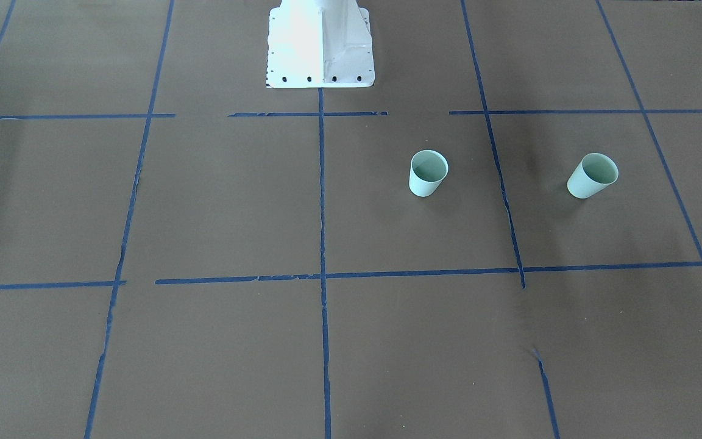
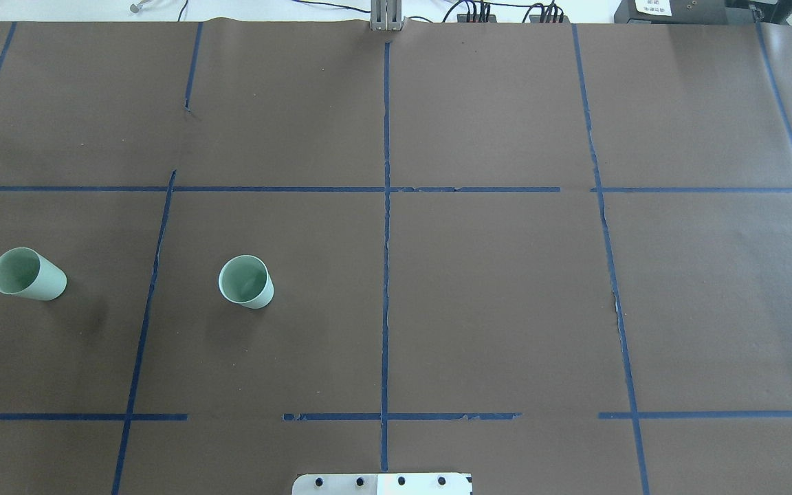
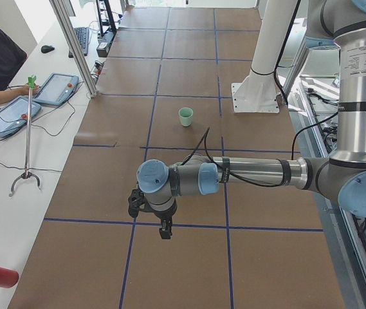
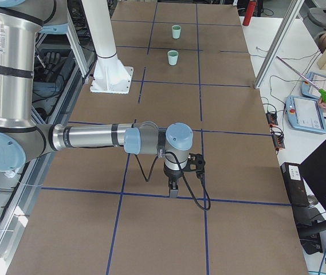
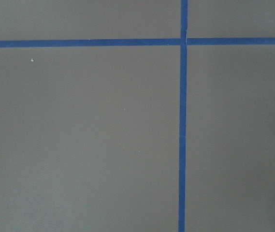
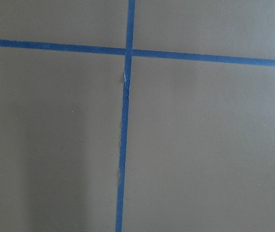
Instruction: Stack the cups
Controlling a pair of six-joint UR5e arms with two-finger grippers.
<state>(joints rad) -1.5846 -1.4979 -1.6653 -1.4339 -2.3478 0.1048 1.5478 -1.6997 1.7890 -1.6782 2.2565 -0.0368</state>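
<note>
Overhead exterior view is showing the two pale mint-green cups standing upright on the brown table (image 2: 506,309), both in the robot's left half. The outer cup (image 2: 28,273) is sitting near the table's left end, and the inner cup (image 2: 246,282) is sitting closer to the middle. They are well apart, not touching and not yet stacked, and a blue tape line (image 2: 143,323) is running between them. Both are resting on their narrow bases with the wide rims facing up. In the exterior left view the left gripper (image 3: 164,230) is hanging over the table and pointing down, well apart from the cups. From this view one cannot tell whether its fingers are spread or pressed together. In the exterior right view the right gripper (image 4: 174,190) is hanging in the same way over the other half of the table, and its fingers also cannot be judged. Both wrist cameras are looking only at brown paper and crossing tape.
</note>
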